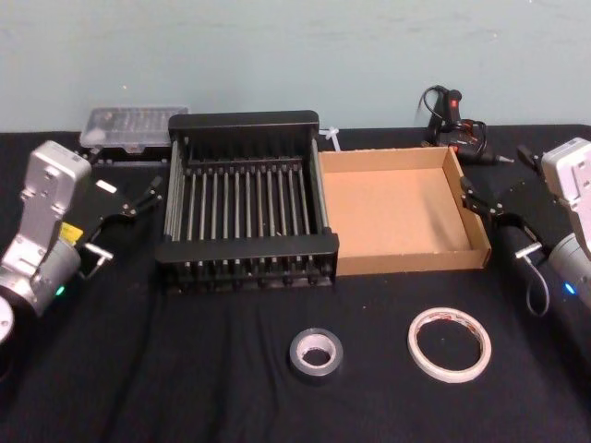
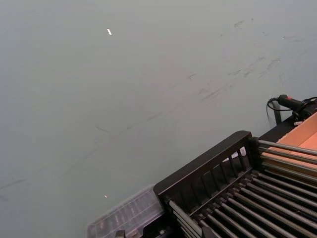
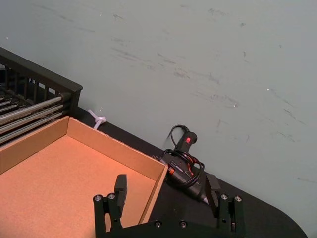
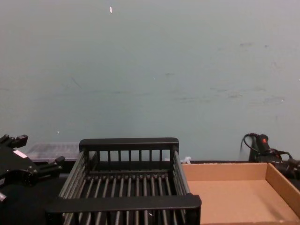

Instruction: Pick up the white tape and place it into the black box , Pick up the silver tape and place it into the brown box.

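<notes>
The white tape (image 1: 450,344) lies flat on the black tabletop, front right. To its left, also flat, is the smaller silver tape (image 1: 316,353). Behind them stand the black box (image 1: 245,247) with its slatted bottom (image 4: 126,202) and, touching its right side, the brown box (image 1: 402,260) (image 3: 74,133) (image 4: 234,171); nothing lies in either. My left gripper (image 1: 140,210) (image 4: 37,152) hovers open just left of the black box. My right gripper (image 1: 476,203) (image 3: 167,187) hovers open at the brown box's right wall. Nothing sits between either pair of fingers.
A clear plastic case (image 1: 125,129) (image 2: 126,218) sits behind the black box at the back left. A black glue gun with its cable (image 1: 452,115) (image 3: 185,163) lies at the back right. A small white piece (image 1: 332,138) rests behind the boxes. A pale wall closes the back.
</notes>
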